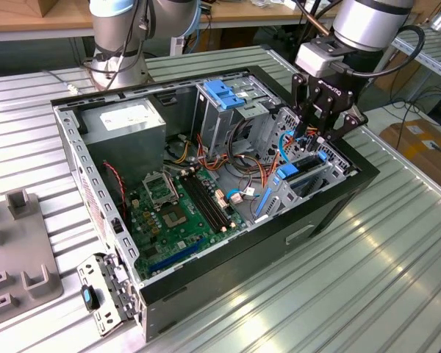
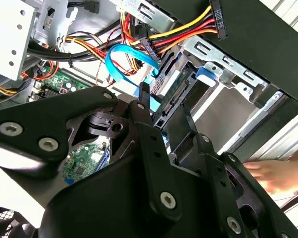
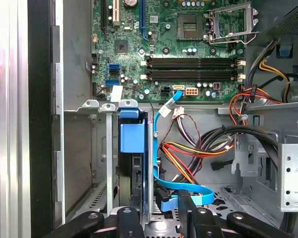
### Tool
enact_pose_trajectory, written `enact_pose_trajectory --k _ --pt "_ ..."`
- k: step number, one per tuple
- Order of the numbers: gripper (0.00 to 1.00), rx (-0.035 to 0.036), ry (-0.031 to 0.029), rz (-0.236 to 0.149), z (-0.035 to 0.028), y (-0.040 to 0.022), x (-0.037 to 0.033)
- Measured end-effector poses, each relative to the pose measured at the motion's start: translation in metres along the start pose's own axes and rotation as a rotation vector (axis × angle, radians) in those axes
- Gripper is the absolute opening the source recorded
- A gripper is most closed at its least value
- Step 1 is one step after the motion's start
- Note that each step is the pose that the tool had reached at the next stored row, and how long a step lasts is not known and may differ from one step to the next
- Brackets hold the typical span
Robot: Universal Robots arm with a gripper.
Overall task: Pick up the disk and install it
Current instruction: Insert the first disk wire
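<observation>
Disk stood on edge in the drive bay of the open computer case, at the exterior view's right. The pincer straddled its connector end; it had not yet clamped. A ribbed metal desk carried the case, with cardboard boxes beyond and wooden benches behind.

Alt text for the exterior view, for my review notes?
The robot's claw reaches into an open computer case, at the disk standing on edge toward the exterior view's right. A green motherboard lies exposed inside.
</observation>
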State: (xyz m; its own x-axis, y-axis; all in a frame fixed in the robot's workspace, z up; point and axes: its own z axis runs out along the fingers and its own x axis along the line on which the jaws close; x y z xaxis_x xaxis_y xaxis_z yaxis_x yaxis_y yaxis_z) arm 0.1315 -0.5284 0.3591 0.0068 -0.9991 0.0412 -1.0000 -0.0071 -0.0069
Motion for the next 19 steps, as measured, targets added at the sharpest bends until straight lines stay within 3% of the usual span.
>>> enact_pose_trajectory --k 3,5,6,15,19 --pt "0.41 0.0000 0.0000 0.000 0.0000 0.0000 0.0000" --pt "0.28 0.0000 0.0000 0.000 0.0001 0.0000 0.0000" --pt "0.16 0.0000 0.0000 0.000 0.0001 0.0000 0.0000" --pt "0.16 0.0008 -0.0005 -0.002 0.0004 0.0009 0.0000" --pt "0.16 0.0132 -0.0008 -0.044 0.0023 0.0027 0.0027"
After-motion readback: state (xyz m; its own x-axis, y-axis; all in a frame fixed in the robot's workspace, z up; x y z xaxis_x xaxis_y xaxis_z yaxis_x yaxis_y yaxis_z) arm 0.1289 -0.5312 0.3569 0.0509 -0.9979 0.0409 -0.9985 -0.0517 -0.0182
